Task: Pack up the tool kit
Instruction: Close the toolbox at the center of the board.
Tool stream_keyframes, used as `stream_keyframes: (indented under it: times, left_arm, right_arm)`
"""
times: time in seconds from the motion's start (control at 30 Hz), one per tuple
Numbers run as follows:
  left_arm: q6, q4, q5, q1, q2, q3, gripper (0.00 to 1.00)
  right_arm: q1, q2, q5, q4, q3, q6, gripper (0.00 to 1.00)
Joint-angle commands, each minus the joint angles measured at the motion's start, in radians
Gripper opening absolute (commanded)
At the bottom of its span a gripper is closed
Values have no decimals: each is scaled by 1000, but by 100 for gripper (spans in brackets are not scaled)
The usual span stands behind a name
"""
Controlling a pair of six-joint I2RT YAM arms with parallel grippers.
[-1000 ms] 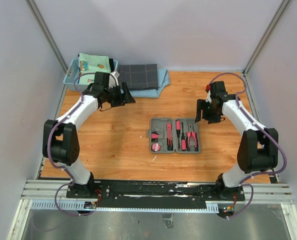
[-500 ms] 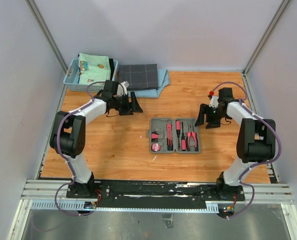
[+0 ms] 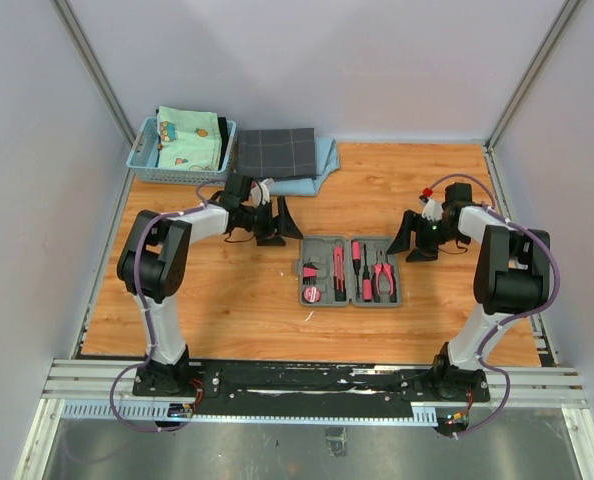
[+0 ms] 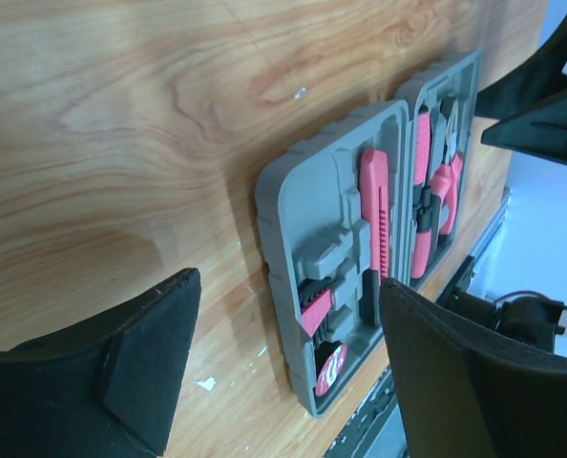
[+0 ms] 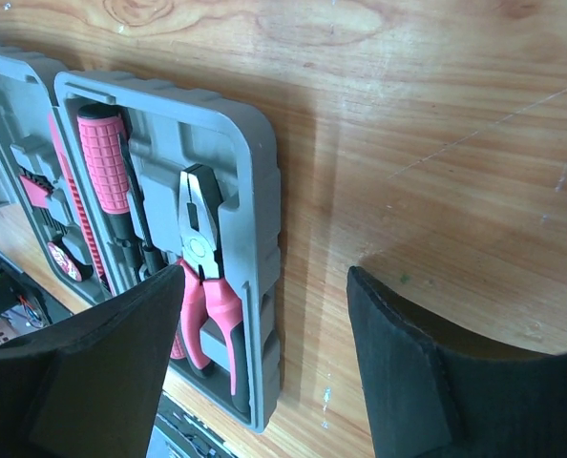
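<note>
Across the middle of the orange-brown wooden tabletop (image 3: 227, 290), the grey tool case (image 3: 348, 270) lies opened flat with both halves face up. It sits closer to my bases than to the back wall. Its left half holds a pink utility knife (image 3: 338, 265) and a round tape (image 3: 314, 294). Its right half holds the screwdrivers (image 3: 358, 268) and the pink-handled pliers (image 3: 382, 275).

My left gripper (image 3: 280, 224) sits near the case's far left corner, fingers spread wide with nothing between them. My right gripper (image 3: 412, 240) is near the far right corner, its fingers also apart and empty. Neither touches the case.

Up close, the wood grain shows faint scratches and a few small white specks. At the back left corner stands a light blue basket (image 3: 142, 158) with folded fabric inside. Beside it, a dark checked cloth (image 3: 275, 152) is stacked on a pale blue one (image 3: 324, 163). Plain pale walls (image 3: 307, 60) close in three sides, with metal posts in the corners. Aluminium rails (image 3: 77, 385) run along the near edge under my bases.
</note>
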Motion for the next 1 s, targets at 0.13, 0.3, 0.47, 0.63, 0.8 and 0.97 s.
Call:
stream_keyframes:
  times: [0.13,0.3,0.47,0.63,0.8,0.97]
  left_arm:
    - [-72,73,44,-84,60,-51,80]
    - [-132,147,74,-111,94,-92,81]
    - [-161,196,96,-136,129,-77,81]
    - [-192,214,126,-140,134,-37,82]
    - [-249,242,150,-140,95,1,82]
    - [-285,251,159,-141,61,45,82]
  right_arm:
    - [2,49,-11,2,-20,-10,70]
    - [20,93,-70,4,0,-1,70]
    - [54,130,-138,4,18,3,71]
    - [68,113,-187,4,42,24,70]
    - [68,58,-226,-11,76,47,70]
    - [68,26,-258,-19,102,72,70]
